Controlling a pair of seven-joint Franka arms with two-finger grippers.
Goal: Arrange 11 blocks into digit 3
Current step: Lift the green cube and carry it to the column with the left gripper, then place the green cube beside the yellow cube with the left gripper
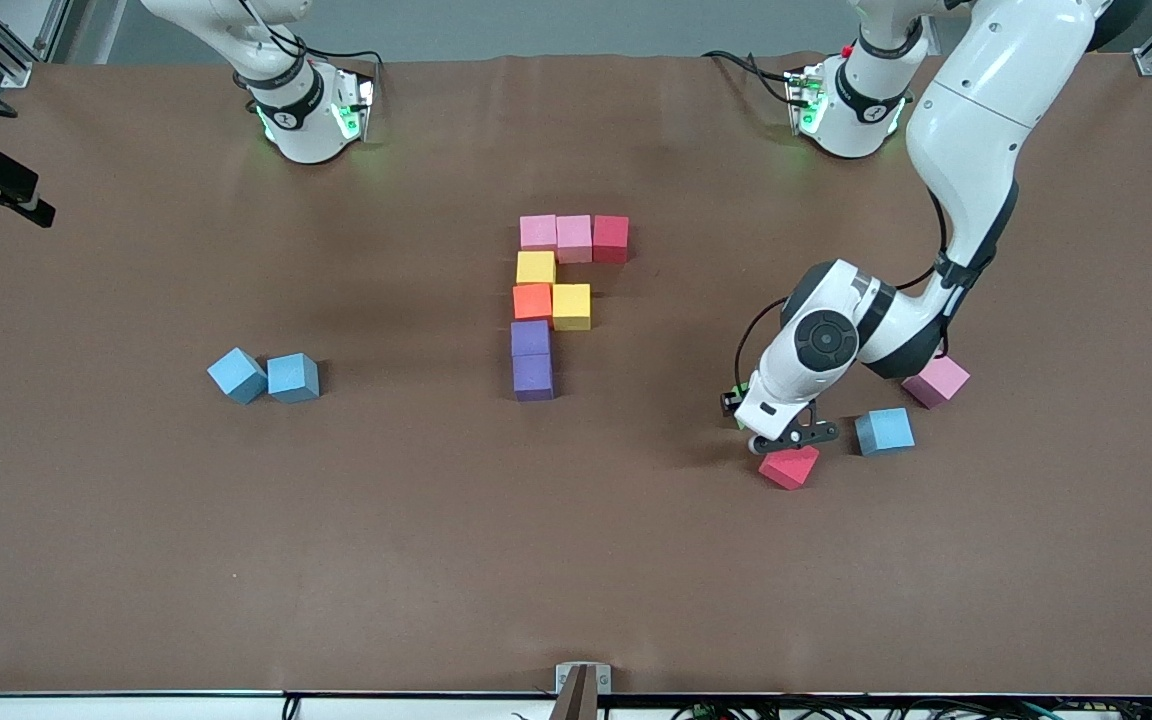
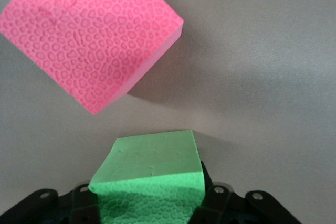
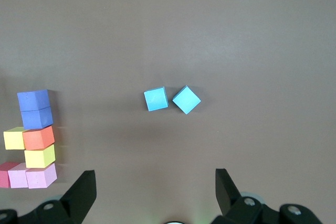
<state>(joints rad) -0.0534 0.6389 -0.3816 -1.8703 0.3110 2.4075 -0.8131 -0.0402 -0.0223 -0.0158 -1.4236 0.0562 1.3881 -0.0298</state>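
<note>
My left gripper is closing on a green block, low over the table toward the left arm's end; my hand hides the block in the front view. A red block lies tilted just beside the gripper and shows pinkish in the left wrist view. The partial figure stands mid-table: two pink blocks and a red one in a bar, then yellow, orange with a second yellow beside it, and two purple. My right gripper is open and empty, high above the table, at the left edge of the front view.
A blue block and a pink block lie beside my left arm's wrist. Two light blue blocks sit together toward the right arm's end; they also show in the right wrist view.
</note>
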